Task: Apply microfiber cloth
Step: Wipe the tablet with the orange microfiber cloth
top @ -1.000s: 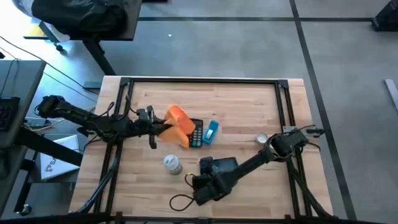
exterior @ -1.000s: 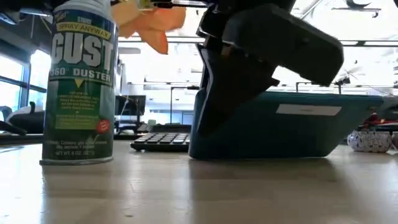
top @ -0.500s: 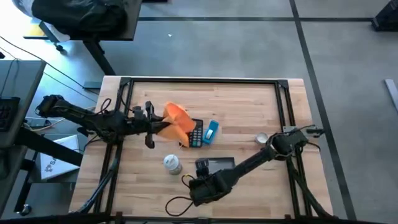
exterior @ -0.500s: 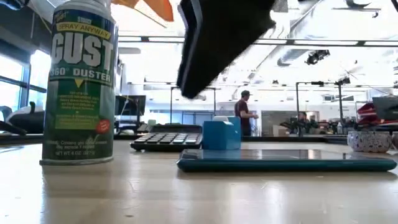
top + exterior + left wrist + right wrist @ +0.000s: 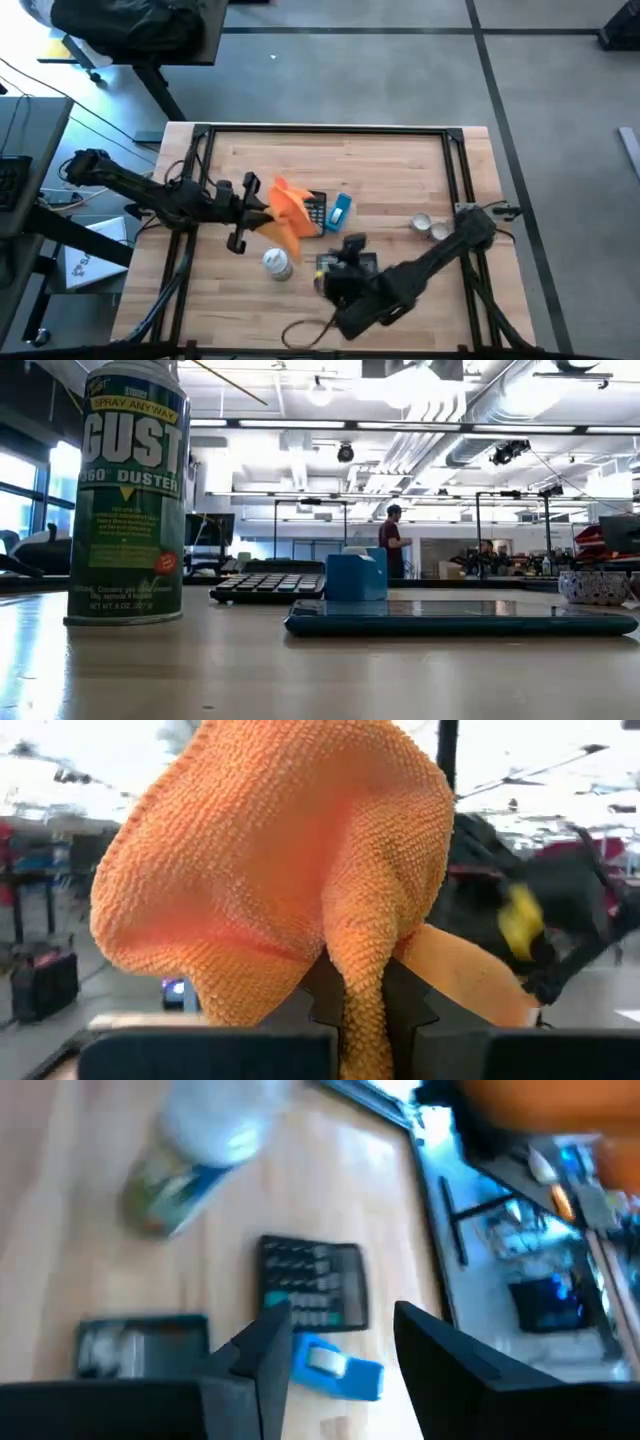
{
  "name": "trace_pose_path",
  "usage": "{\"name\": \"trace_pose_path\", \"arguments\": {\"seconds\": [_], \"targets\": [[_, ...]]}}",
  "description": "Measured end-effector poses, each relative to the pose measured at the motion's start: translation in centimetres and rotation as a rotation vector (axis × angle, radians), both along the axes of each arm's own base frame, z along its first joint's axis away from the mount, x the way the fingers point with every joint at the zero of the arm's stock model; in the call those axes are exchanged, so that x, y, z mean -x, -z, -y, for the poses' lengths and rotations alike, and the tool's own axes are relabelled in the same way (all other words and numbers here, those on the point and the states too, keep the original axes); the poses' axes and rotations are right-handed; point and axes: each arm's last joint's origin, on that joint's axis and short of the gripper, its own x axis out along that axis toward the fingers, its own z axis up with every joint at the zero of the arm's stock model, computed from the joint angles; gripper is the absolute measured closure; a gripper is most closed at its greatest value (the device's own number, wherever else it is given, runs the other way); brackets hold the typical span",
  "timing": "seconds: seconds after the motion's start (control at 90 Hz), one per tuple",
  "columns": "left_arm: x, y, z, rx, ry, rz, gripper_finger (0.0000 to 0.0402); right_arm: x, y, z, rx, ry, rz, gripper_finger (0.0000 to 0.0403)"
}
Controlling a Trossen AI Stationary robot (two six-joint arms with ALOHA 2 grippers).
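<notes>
My left gripper (image 5: 362, 1005) was clamped on the microfiber cloth (image 5: 286, 208), which hung in a bright orange bunch above the table, over the near-left edge of the black calculator (image 5: 315, 212). In my left wrist view the cloth (image 5: 280, 870) billowed up from between my fingers and filled most of the view. My right gripper (image 5: 335, 1345) hung over the front middle of the table with its fingers spread and nothing between them.

The table (image 5: 400, 170) was pale wood planking inside a black frame. On it stood a green Gust duster can (image 5: 128, 495), a teal tablet (image 5: 460, 622) lying flat, a small blue object (image 5: 341, 208) just beside the calculator, and a small round dish (image 5: 422, 223) near the right edge.

Beyond the table lay a bright open workspace with ceiling lights and desks; a person (image 5: 388, 542) stood far back.
</notes>
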Motion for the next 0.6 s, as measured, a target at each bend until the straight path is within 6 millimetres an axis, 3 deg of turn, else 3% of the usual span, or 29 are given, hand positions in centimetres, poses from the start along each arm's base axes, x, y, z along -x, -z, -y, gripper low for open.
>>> {"name": "trace_pose_path", "arguments": {"seconds": [0.244,0.433,0.6], "targets": [[-3.7,0.1,1.7,-0.094,0.006,0.076,0.0398,0.8,-4.4,-0.1,0.018,-0.027,0.233,0.026],[-6.1,0.0,2.6,-0.217,0.004,0.091,0.0398,-0.6,-4.9,-0.1,0.05,-0.087,0.264,0.026],[-7.1,-0.2,3.5,-0.315,0.096,0.164,0.0389,-1.4,-5.2,0.8,-0.008,-0.098,0.276,0.0261]]}}
